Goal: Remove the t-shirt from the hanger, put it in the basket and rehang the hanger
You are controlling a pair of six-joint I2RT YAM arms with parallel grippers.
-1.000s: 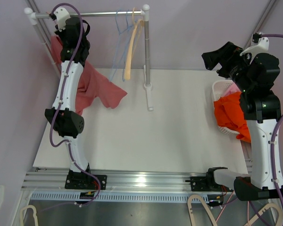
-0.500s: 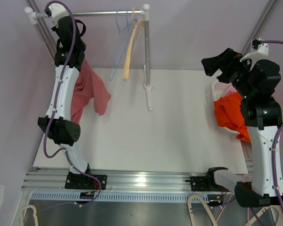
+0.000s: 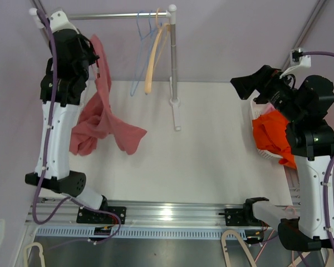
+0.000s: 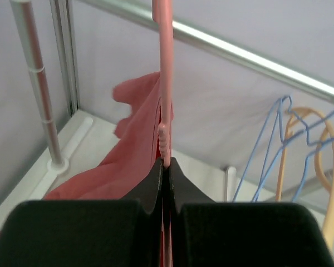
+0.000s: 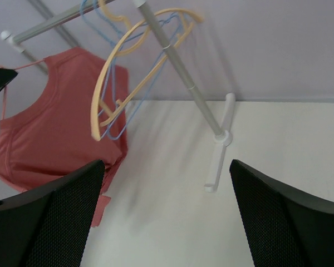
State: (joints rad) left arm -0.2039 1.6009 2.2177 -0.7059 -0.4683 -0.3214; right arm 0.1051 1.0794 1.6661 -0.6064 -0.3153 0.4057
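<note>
Jaws of the left gripper are seen pressed together on the thin shaft of the pink hanger, with no gap between the fingers. The arm is raised at the far-left corner, just beside the left end of the rack rail. Whether the hanger's hook is seated on the rail cannot be told.

The t-shirt, salmon pink, is observed draped from the held hanger just beside the gripper. It hangs neckline uppermost in the right wrist view. Its lower folds are spread over the left side of the table; contact with the surface cannot be judged.

Further right on the rail, blue wire hangers and a yellow hanger are noted, bunched together near the upright rack post. The post's foot is set on the far middle of the table.

At the right, the right gripper is held above the table edge, fingers spread wide apart, nothing between them. It is pointed toward the rack, well apart from the t-shirt. Beside it, a white basket is recorded, with an orange garment spilling over its near rim.
</note>
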